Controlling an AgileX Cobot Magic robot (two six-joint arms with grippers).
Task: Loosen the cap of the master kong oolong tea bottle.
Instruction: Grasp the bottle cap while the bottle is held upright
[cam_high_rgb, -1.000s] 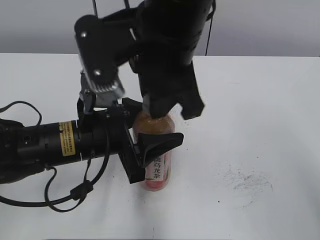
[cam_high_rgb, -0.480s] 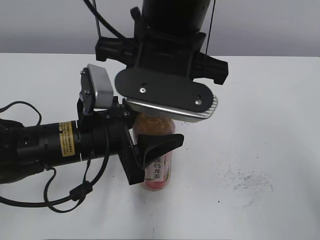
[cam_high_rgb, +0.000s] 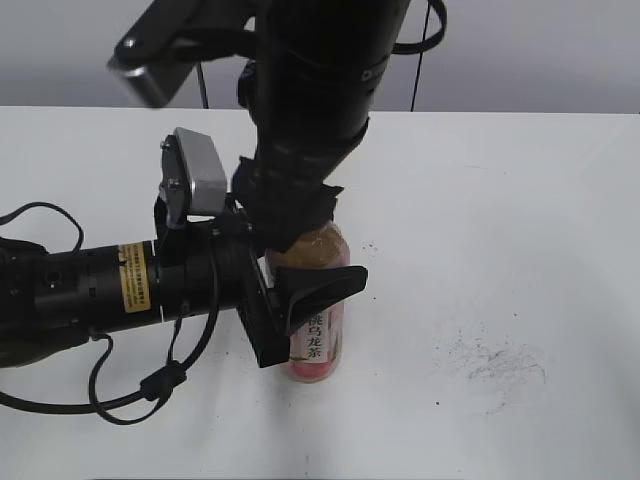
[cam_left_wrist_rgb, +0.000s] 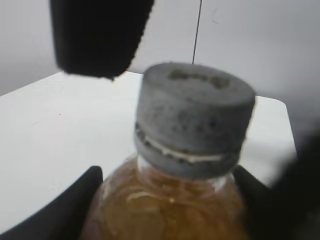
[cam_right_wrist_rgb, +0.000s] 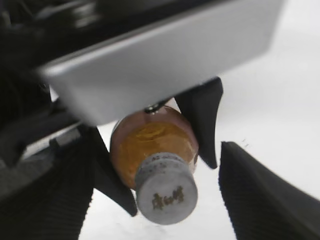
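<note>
The master kong oolong tea bottle (cam_high_rgb: 318, 340) stands upright on the white table, amber tea and pink label showing. My left gripper (cam_high_rgb: 305, 275) comes in from the left and is shut on the bottle's shoulder (cam_left_wrist_rgb: 170, 210). The grey cap (cam_left_wrist_rgb: 192, 120) is on the neck, with a dark logo on top (cam_right_wrist_rgb: 166, 195). My right gripper (cam_right_wrist_rgb: 157, 170) hangs over the cap from above, open, one finger on each side with a gap to the cap. In the exterior view the right gripper (cam_high_rgb: 295, 225) hides the cap.
The white table (cam_high_rgb: 500, 200) has faint dark scuff marks (cam_high_rgb: 490, 360) to the right of the bottle. The left arm's black cable (cam_high_rgb: 130, 400) loops on the table at the front left. A grey wall stands behind.
The right wrist has turned about its axis above the bottle, so its camera housing swung from the front to the upper left. The bottle and left gripper have not moved.
</note>
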